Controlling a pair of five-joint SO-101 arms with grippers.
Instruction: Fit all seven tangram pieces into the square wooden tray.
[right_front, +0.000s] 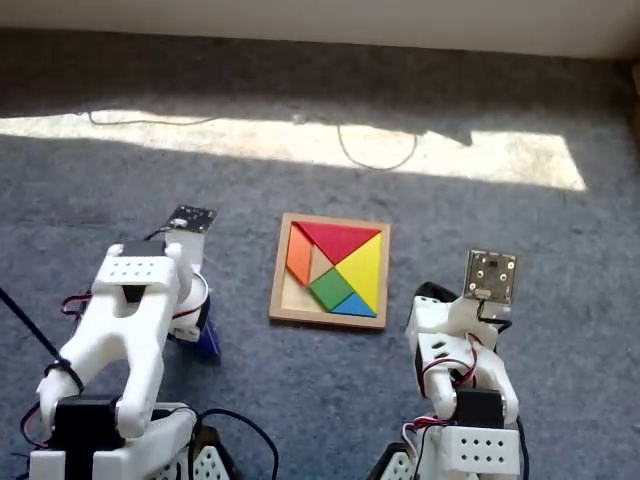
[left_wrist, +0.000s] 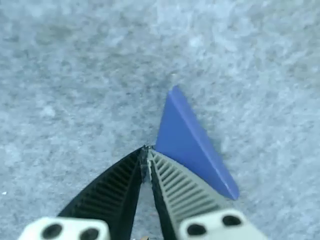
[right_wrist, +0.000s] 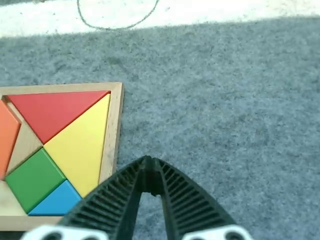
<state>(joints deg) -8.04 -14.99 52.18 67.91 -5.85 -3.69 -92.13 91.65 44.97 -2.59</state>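
Note:
The square wooden tray (right_front: 334, 220) lies on the grey carpet between the two arms. In it sit a red triangle (right_front: 335, 240), a yellow triangle (right_front: 365, 272), an orange parallelogram (right_front: 299, 256), a green square (right_front: 330, 289) and a light blue triangle (right_front: 355, 306); bare wood shows at its near left corner. A dark blue triangle (left_wrist: 189, 145) rests on the carpet left of the tray, against the side of my left gripper (left_wrist: 146, 150), which is shut with nothing between its fingers. My right gripper (right_wrist: 150, 162) is shut over bare carpet, just right of the tray (right_wrist: 118, 125).
A thin cable (right_front: 378, 160) loops across a sunlit strip of carpet beyond the tray. The dark blue triangle (right_front: 208, 342) sits close under the left arm. Open carpet surrounds the tray.

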